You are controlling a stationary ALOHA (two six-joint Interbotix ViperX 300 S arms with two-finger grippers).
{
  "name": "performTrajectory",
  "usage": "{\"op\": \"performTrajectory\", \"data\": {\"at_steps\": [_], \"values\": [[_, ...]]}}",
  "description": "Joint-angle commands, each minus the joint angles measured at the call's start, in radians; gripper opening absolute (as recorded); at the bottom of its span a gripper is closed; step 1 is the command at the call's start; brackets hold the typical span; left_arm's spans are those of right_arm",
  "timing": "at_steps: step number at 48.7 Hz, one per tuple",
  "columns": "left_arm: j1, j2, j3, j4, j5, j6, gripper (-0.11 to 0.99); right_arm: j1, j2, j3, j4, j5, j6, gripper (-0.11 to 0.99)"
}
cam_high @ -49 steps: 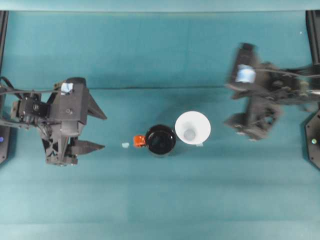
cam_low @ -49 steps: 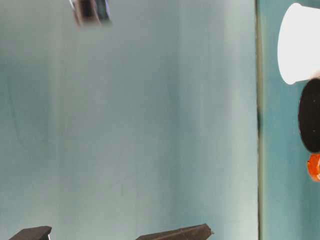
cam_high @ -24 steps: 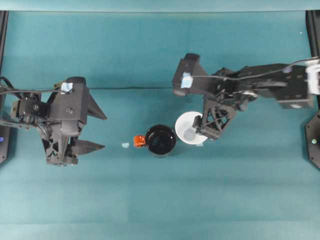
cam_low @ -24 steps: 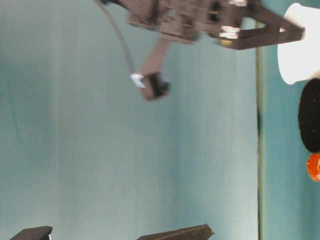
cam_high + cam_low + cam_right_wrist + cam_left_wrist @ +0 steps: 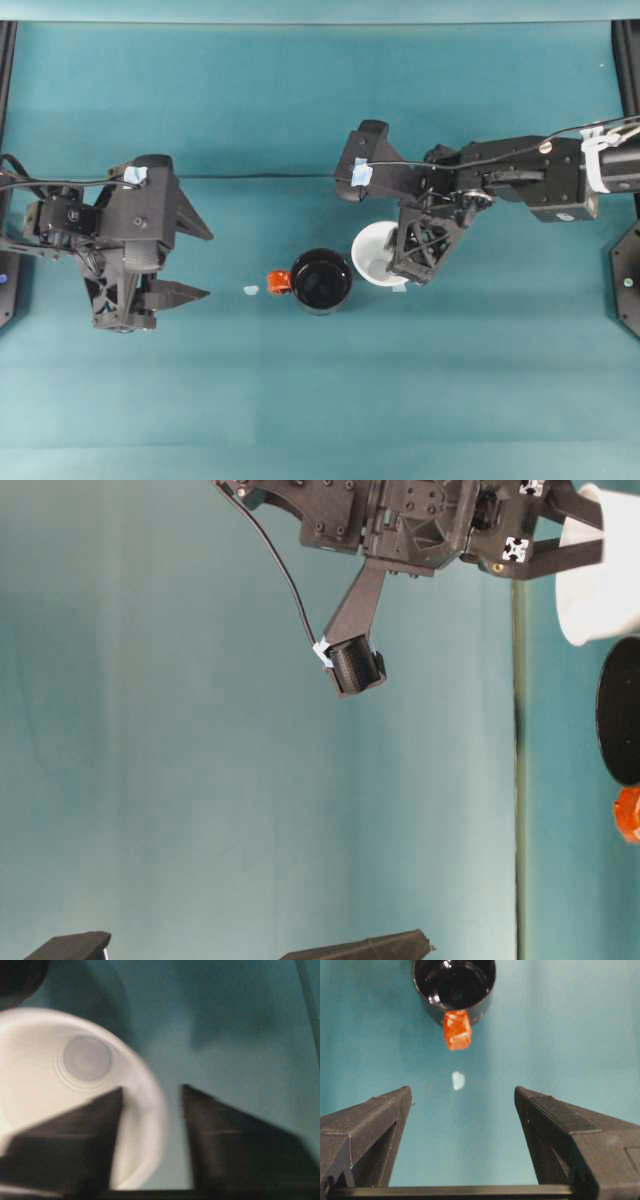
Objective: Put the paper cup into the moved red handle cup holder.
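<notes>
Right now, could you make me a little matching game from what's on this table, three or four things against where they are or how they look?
Things:
1. paper cup
2. cup holder
3. left gripper
4. right gripper

States:
A. open, hanging apart from both cups
B. black, empty, red tab on its side
C. straddling a white rim
D. white, standing beside the black one

Pairs: 1-D, 2-B, 3-A, 4-C

paper cup (image 5: 372, 252) half under right gripper (image 5: 405, 262); wrist fingers (image 5: 65, 1145) blurred
</notes>
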State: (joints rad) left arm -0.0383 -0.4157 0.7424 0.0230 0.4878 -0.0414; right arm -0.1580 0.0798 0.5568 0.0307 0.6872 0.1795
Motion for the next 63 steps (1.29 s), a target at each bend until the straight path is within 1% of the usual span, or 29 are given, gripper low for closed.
{"op": "performTrajectory", "data": {"at_steps": [1,3,6,7,9,12,13,16,17,21,26,27,31,33,35,37,38,39,41,42,44,47,48,50,58,61,63], "values": [[-0.002,-0.003,-0.009,0.003,-0.008,-0.002,0.88,0.012,-0.006,-0.014,0.002,0.002,0.003,0.02],[0.000,-0.003,-0.009,0.003,-0.008,-0.002,0.88,0.017,-0.008,-0.014,0.002,0.000,0.003,-0.03],[-0.002,-0.002,-0.009,0.003,-0.008,-0.002,0.88,0.020,-0.009,-0.014,0.002,0.002,0.003,-0.07],[-0.002,-0.002,-0.009,0.005,-0.008,-0.002,0.88,0.021,-0.012,-0.014,0.002,0.003,0.003,-0.08],[-0.002,-0.002,-0.009,0.003,-0.008,-0.003,0.88,0.023,-0.017,-0.015,0.003,0.008,0.003,-0.09],[-0.002,-0.002,-0.009,0.005,-0.008,-0.003,0.88,0.025,-0.031,-0.021,0.002,0.031,0.003,-0.10],[-0.002,-0.002,-0.009,0.003,-0.008,-0.003,0.88,0.025,-0.035,-0.025,0.002,0.041,0.003,-0.10],[0.000,-0.002,-0.009,0.005,-0.008,-0.005,0.88,0.025,-0.058,-0.038,0.002,0.084,0.003,-0.10],[-0.002,-0.002,-0.009,0.003,-0.008,-0.005,0.88,0.025,-0.072,-0.048,0.002,0.109,0.000,-0.10],[0.000,-0.002,-0.009,0.003,-0.008,-0.005,0.88,0.017,-0.118,-0.077,0.002,0.173,-0.003,-0.10],[-0.002,-0.002,-0.009,0.003,-0.008,-0.005,0.88,-0.002,-0.183,-0.129,0.002,0.256,-0.003,-0.10],[0.000,-0.002,-0.011,0.003,-0.008,-0.005,0.88,-0.005,-0.195,-0.144,0.003,0.276,-0.003,-0.10],[-0.002,-0.002,-0.009,0.003,-0.008,-0.005,0.88,-0.017,-0.229,-0.206,0.002,0.357,-0.003,-0.10],[0.000,-0.002,-0.009,0.003,-0.008,-0.005,0.88,-0.018,-0.235,-0.239,0.003,0.399,-0.003,-0.10],[0.000,-0.002,-0.009,0.003,-0.008,-0.005,0.88,-0.018,-0.233,-0.270,0.002,0.439,-0.002,-0.10],[0.000,-0.002,-0.009,0.003,-0.008,-0.005,0.88,-0.017,-0.225,-0.307,0.005,0.477,-0.002,-0.10],[-0.002,-0.002,-0.009,0.000,-0.008,-0.005,0.88,-0.012,-0.221,-0.318,0.008,0.488,-0.002,-0.10],[0.000,-0.002,-0.009,0.003,-0.008,-0.005,0.88,-0.011,-0.213,-0.331,0.011,0.497,-0.002,-0.10],[-0.002,-0.002,-0.009,0.003,-0.008,-0.005,0.88,-0.008,-0.198,-0.356,0.021,0.506,-0.002,-0.10],[-0.002,-0.002,-0.009,0.003,-0.008,-0.005,0.88,-0.005,-0.190,-0.368,0.029,0.506,-0.002,-0.10],[0.000,-0.002,-0.009,0.003,-0.008,-0.005,0.88,0.002,-0.170,-0.387,0.040,0.505,-0.002,-0.10],[-0.002,-0.002,-0.009,0.003,-0.008,-0.005,0.88,0.008,-0.143,-0.414,0.044,0.492,-0.003,-0.10],[-0.002,-0.002,-0.009,0.003,-0.008,-0.005,0.88,0.012,-0.135,-0.422,0.043,0.486,-0.003,-0.10],[0.000,-0.002,-0.009,0.003,-0.008,-0.005,0.88,0.015,-0.117,-0.434,0.044,0.471,-0.003,-0.10],[-0.002,-0.002,-0.009,0.003,-0.008,-0.005,0.88,0.023,-0.057,-0.437,0.043,0.405,-0.003,-0.10],[-0.002,-0.002,-0.009,0.003,-0.008,-0.005,0.88,0.031,-0.038,-0.436,0.044,0.380,-0.003,-0.10],[-0.002,-0.002,-0.009,0.003,-0.008,-0.005,0.88,0.040,-0.020,-0.433,0.044,0.353,-0.003,-0.10]]}}
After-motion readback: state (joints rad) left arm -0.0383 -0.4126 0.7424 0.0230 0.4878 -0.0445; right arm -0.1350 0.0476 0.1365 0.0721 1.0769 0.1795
